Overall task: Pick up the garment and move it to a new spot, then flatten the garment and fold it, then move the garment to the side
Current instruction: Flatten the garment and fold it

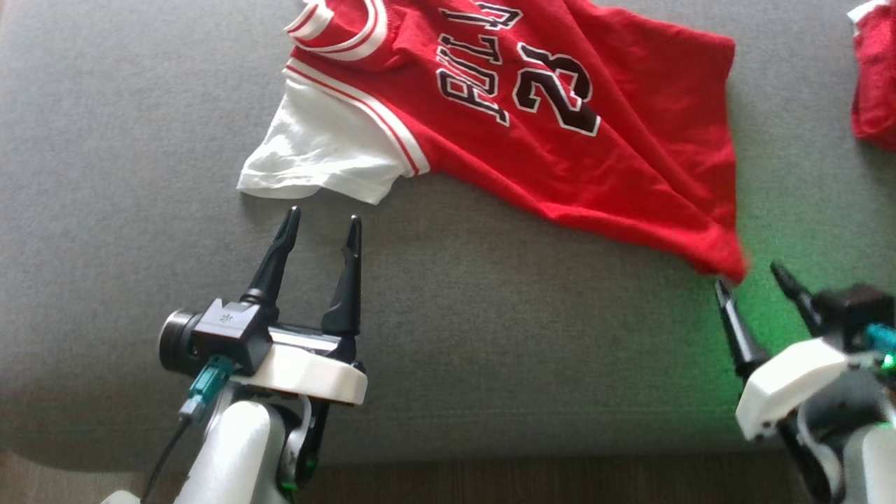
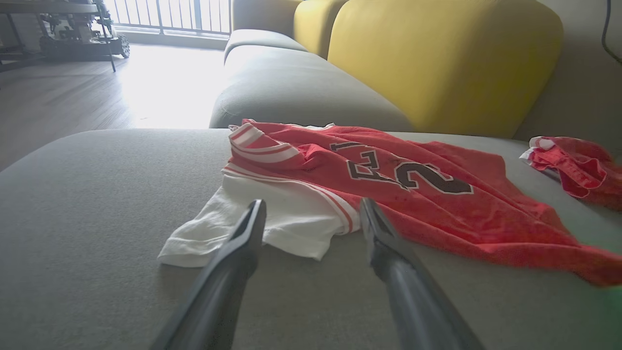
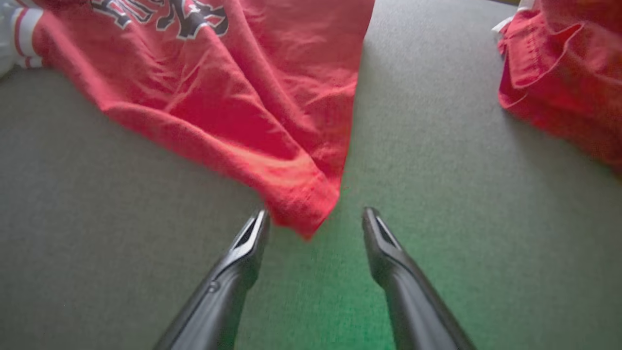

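Where the left pincer (image 1: 323, 215) stands over the grey sofa seat (image 1: 490, 336), its fingers are spread wide with nothing between them. To its left the seat runs bare to a rounded edge. Behind it, past the near edge, a strip of wooden floor (image 1: 490, 483) shows.

Just ahead of its fingertips lies the white sleeve (image 1: 322, 147) of the red jersey (image 1: 560, 140). The cuff edge is near the tips but apart from them. The jersey lies face up and wrinkled, spreading ahead of and between the two pincers, with its lower edge slanting down toward the right pincer (image 1: 749, 275). Bare seat lies between the pincers, below that edge.

The right pincer is released. The jersey's hem corner (image 3: 306, 228) sits at its mouth, close to the inner fingertip, and contact cannot be confirmed. Ahead and to its right, well apart across open seat, lies a second red garment (image 1: 875, 84), bunched. Beyond the jersey, the left wrist view shows a yellow backrest (image 2: 437, 63).
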